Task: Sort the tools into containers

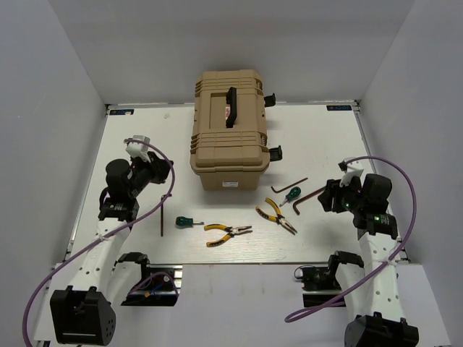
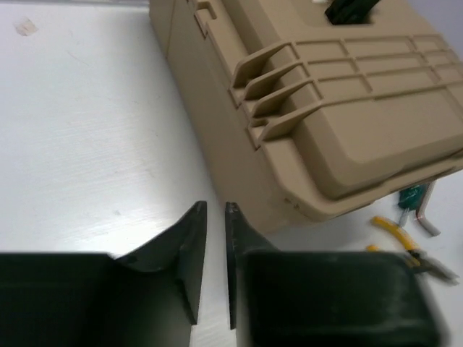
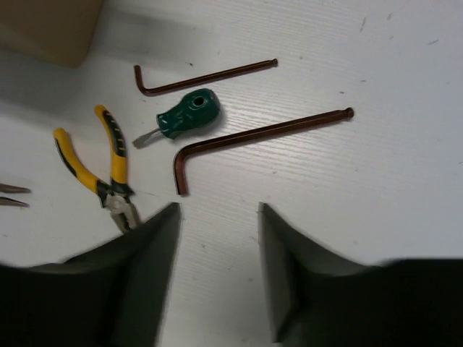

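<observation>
Now, toolbox (image 1: 228, 172): at 12 o'clock on the desk (image 1: 325, 137), lid (image 1: 213, 116) down. Judged rigid, bulky and too heavy for one hand to lift.
handle (image 1: 232, 108): black, lying flat on the lid. A stiff bar, but probably useless until the lid is freed.
latches (image 1: 275, 152): two black ones on the box's 3 o'clock side. Fastened or loose, cannot tell.
left hand (image 2: 215, 210): at 8 o'clock of the box. Fingers pressed almost together with a thin slit between, nothing held.
right hand (image 3: 217, 210): at 4 o'clock of the box. Fingers spread and empty, just at 6 o'clock of the long hex key (image 3: 253, 137).
hex keys: long one and short hex key (image 3: 206, 76) lie flat. Judged light, hard, slick and low-lying; pinch across the long shank.
right screwdriver (image 3: 184, 116): between those two keys. Stubby; the green handle should grip well but may roll.
right pliers (image 3: 108, 170): at 5 o'clock of the box. Probably the heaviest small tool; take it near the pivot.
left pliers (image 1: 228, 233): at 6 o'clock of the box, lying flat.
left screwdriver (image 1: 188, 223), third hex key (image 1: 160, 217): at 7 o'clock of the box.
hidden: box interior. The left wrist view blurs the tools beyond the box, partly behind the hand. The right wrist view cuts the left pliers to bare tips.
</observation>
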Robot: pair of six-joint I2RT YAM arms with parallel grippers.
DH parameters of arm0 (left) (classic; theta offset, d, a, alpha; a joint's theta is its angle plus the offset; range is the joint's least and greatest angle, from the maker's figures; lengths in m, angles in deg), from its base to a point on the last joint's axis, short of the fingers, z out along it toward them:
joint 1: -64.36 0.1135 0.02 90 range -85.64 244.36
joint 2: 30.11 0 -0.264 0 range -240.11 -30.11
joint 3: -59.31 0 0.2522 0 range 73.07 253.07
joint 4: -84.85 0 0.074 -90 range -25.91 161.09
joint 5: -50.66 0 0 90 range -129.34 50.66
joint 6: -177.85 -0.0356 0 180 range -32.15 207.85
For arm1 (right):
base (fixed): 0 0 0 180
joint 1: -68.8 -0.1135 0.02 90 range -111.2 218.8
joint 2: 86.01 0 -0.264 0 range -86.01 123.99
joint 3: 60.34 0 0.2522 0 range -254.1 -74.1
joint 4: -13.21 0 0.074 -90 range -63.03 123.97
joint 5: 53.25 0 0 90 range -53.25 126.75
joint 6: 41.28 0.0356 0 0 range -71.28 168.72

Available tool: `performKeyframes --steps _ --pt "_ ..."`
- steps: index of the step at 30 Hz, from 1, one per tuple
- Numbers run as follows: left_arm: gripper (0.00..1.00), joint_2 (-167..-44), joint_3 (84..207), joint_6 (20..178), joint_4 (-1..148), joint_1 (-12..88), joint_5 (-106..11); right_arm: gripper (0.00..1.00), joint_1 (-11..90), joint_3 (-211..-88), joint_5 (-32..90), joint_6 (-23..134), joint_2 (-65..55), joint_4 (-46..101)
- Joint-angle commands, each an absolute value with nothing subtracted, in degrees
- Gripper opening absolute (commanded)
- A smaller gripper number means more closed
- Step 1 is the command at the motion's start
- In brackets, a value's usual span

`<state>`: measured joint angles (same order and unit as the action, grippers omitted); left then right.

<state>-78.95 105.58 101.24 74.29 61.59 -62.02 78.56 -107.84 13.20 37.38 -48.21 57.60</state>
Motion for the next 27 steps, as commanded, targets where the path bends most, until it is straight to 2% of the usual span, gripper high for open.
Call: performKeyframes --steps 1,3,4,9,10,12,13,14,17,20,24,27 --pt "0.22 -79.5 106.91 100.68 74.6 61.37 -64.04 0.43 79.26 -107.15 10.29 34.57 -48.48 58.87" --pt "0.05 -80.21 107.43 101.3 75.22 61.37 -65.52 0.01 79.35 -106.88 11.61 34.74 -48.22 58.17" --pt "0.0 -80.99 107.43 101.91 75.91 61.37 -66.14 0.0 79.35 -106.88 12.05 34.83 -48.13 58.26" --pt "0.0 -82.58 111.2 101.91 77.24 61.37 -70.54 0.0 79.26 -107.67 13.37 34.74 -46.46 59.05" --pt "0.0 -82.58 112.08 101.91 77.24 61.37 -71.15 0.18 79.17 -107.76 13.63 34.83 -46.37 59.14" --pt "0.03 -82.58 116.19 102.44 76.02 60.84 -71.16 0.34 79.26 -107.94 13.98 34.83 -45.85 59.31" --pt "0.24 -83.11 117.96 102.44 75.49 60.84 -71.68 0.51 79.35 -108.46 14.25 35.0 -45.76 59.31" --pt "0.36 -83.63 119.89 102.44 74.79 60.84 -71.68 0.56 79.26 -108.64 14.25 35.09 -45.32 59.4" --pt "0.68 -86.09 127.89 103.93 73.03 60.31 -72.21 0.63 79.08 -109.43 14.07 35.18 -44.79 60.45" --pt "0.75 -93.9 136.59 105.86 71.71 59.26 -75.72 0.69 79.0 -109.95 14.16 35.53 -44.27 60.89" --pt "0.77 -106.46 149.24 107.53 69.34 56.19 -77.31 0.7 78.82 -110.66 13.28 35.8 -43.47 61.69" --pt "0.8 -116.49 159.94 105.97 62.23 52.51 -75.21 0.7 78.64 -111.1 12.84 35.97 -42.86 62.3"
